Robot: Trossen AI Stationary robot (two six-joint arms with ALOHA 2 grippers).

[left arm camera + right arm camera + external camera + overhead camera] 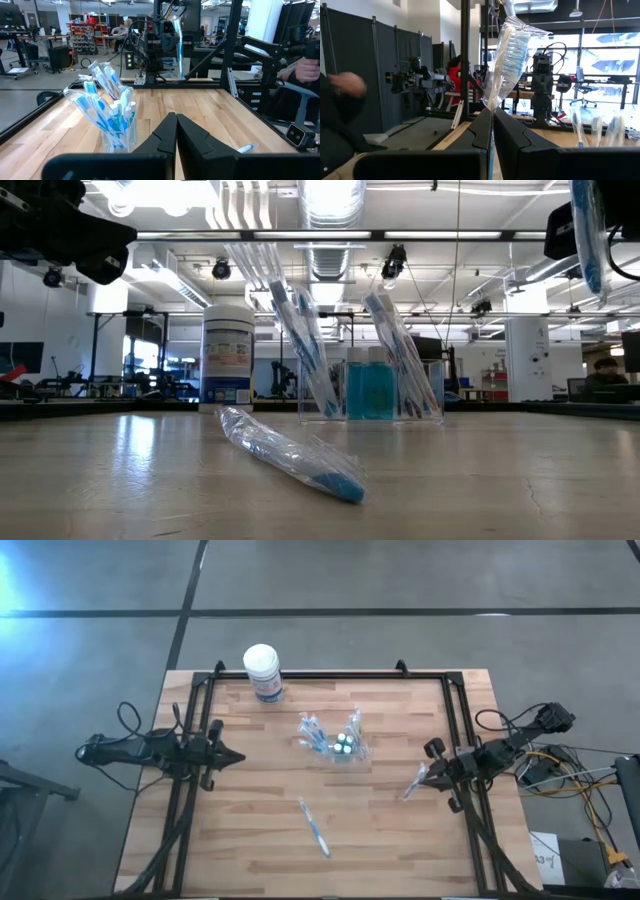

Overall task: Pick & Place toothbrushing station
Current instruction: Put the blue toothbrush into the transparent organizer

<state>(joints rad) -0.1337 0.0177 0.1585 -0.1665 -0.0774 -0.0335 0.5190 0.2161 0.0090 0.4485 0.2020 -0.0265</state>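
1. The holder [338,743], clear rigid plastic, is seen mid-tabletop, holding wrapped brushes.
2. It is judged light, slippery and easily tipped; its rim or side walls should be gripped.
3. A wrapped brush [415,781] is held by the right pincer [428,776] at the right edge.
4. The left pincer [236,757] is kept closed and empty at the left.
5. A loose brush [314,826] lies nearer on the wood.

2 matte black arms [150,750] trail looped black cables [125,720].
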